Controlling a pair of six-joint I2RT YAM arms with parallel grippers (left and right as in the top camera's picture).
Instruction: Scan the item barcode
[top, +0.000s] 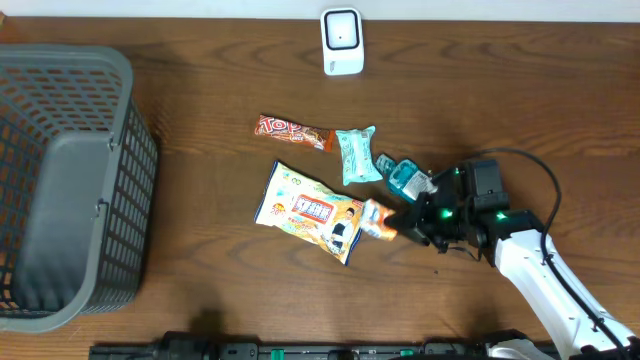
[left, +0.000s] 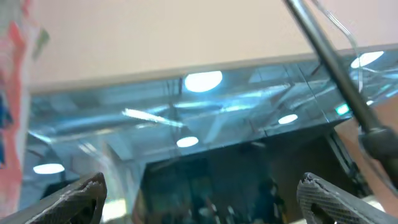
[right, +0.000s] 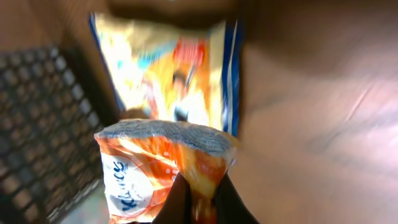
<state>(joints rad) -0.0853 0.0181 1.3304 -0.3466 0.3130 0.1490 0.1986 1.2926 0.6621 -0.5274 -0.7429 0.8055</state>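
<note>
My right gripper is shut on one end of a small orange and white packet, right of the table's middle. In the right wrist view the dark jaws pinch the packet at its lower edge, gripper at the bottom of the frame. No barcode shows on it. A white scanner stands at the table's far edge, apart from the packet. My left gripper is open with nothing between its fingers; its view points up at ceiling lights. The left arm does not show in the overhead view.
A yellow snack bag lies just left of the held packet and shows beyond it. A red candy bar, a teal packet and a small blue item lie nearby. A grey mesh basket fills the left side.
</note>
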